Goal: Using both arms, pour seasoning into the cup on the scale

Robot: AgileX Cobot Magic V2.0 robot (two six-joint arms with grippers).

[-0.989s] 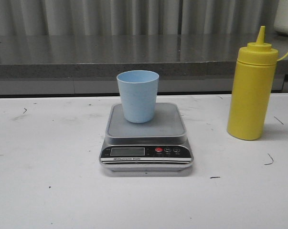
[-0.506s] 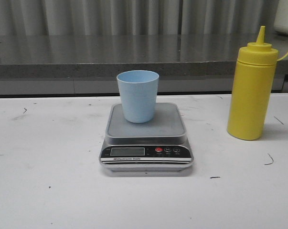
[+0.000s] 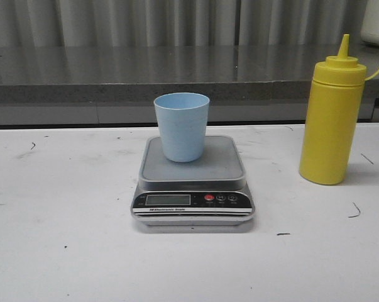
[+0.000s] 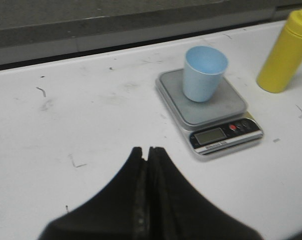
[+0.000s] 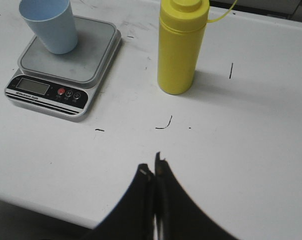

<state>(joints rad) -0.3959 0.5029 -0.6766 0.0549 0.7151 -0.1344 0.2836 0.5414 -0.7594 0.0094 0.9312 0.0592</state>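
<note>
A pale blue cup (image 3: 181, 126) stands upright on the grey platform of a silver scale (image 3: 193, 182) at the table's middle. A tall yellow seasoning bottle (image 3: 332, 115) stands upright to the scale's right, its thin tether running off right. Neither gripper shows in the front view. In the left wrist view the left gripper (image 4: 146, 150) is shut and empty above bare table, well short of the cup (image 4: 204, 73) and scale (image 4: 211, 110). In the right wrist view the right gripper (image 5: 152, 164) is shut and empty, near the table's front edge, apart from the bottle (image 5: 181, 45).
A grey counter ledge (image 3: 145, 75) runs along the table's back edge. Small black marks dot the white table (image 3: 63, 207). A white object (image 3: 376, 22) sits on the ledge at the far right.
</note>
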